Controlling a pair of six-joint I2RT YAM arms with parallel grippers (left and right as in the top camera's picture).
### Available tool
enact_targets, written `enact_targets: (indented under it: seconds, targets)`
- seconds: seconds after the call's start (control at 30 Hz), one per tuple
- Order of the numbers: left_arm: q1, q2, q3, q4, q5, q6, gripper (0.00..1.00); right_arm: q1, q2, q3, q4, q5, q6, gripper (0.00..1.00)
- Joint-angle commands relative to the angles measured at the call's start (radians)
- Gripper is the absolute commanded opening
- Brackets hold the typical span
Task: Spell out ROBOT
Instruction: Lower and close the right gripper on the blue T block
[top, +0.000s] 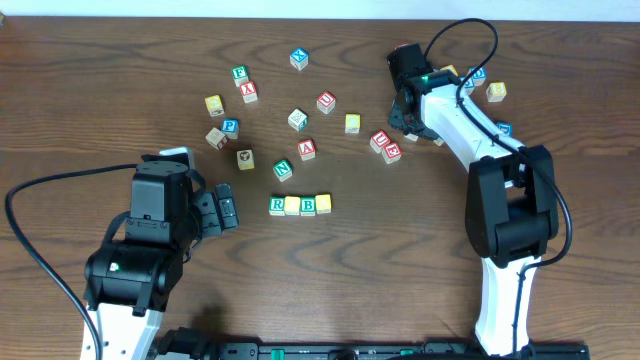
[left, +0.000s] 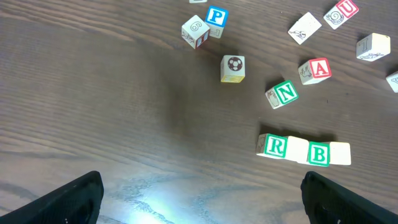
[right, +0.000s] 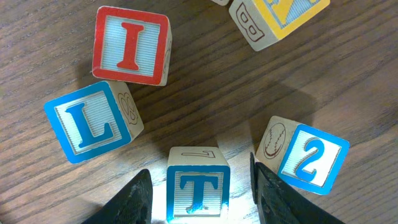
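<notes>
A row of blocks lies mid-table: green R (top: 277, 205), a pale yellow block (top: 292, 205), green B (top: 308, 205), and another pale yellow block (top: 323, 203). The yellow tops show no readable letter. In the left wrist view the row runs from R (left: 274, 146) to B (left: 319, 153). My left gripper (left: 205, 205) is open and empty, left of the row (top: 225, 210). My right gripper (right: 202, 202) is open at the far right (top: 407, 112). Its fingers straddle a blue T block (right: 198, 190), with small gaps on both sides.
Around the T lie a red I (right: 130, 45), a blue L (right: 92, 122), a blue 2 (right: 309, 157) and a yellow block (right: 277, 15). Loose blocks sit behind the row: N (left: 285, 93), A (left: 316, 70), a soccer-ball block (left: 233, 68), P (left: 216, 17).
</notes>
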Motion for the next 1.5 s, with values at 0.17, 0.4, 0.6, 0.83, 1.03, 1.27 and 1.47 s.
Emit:
enact_targets:
  seconds: [0.17, 0.4, 0.6, 0.83, 1.03, 1.27, 1.47]
  targets:
    - [0.005, 0.0, 0.022, -0.002, -0.005, 0.013, 1.0, 0.0, 0.054, 0.013, 0.008, 0.016, 0.031, 0.42]
    - [0.005, 0.0, 0.022, -0.002, -0.005, 0.012, 1.0, 0.0, 0.057, 0.013, 0.031, 0.017, 0.031, 0.4]
    - [0.005, 0.0, 0.022, -0.002, -0.005, 0.012, 1.0, 0.0, 0.057, 0.013, 0.03, 0.017, 0.027, 0.35]
    - [0.005, 0.0, 0.022, -0.002, -0.005, 0.013, 1.0, 0.0, 0.057, 0.013, 0.022, 0.017, 0.028, 0.26]
    - [0.005, 0.0, 0.022, -0.002, -0.005, 0.012, 1.0, 0.0, 0.057, 0.013, 0.023, 0.017, 0.031, 0.2]
    - [0.005, 0.0, 0.022, -0.002, -0.005, 0.012, 1.0, 0.0, 0.057, 0.013, 0.023, 0.016, 0.031, 0.19]
    - [0.005, 0.0, 0.022, -0.002, -0.005, 0.012, 1.0, 0.0, 0.047, 0.016, 0.019, 0.009, -0.011, 0.2]
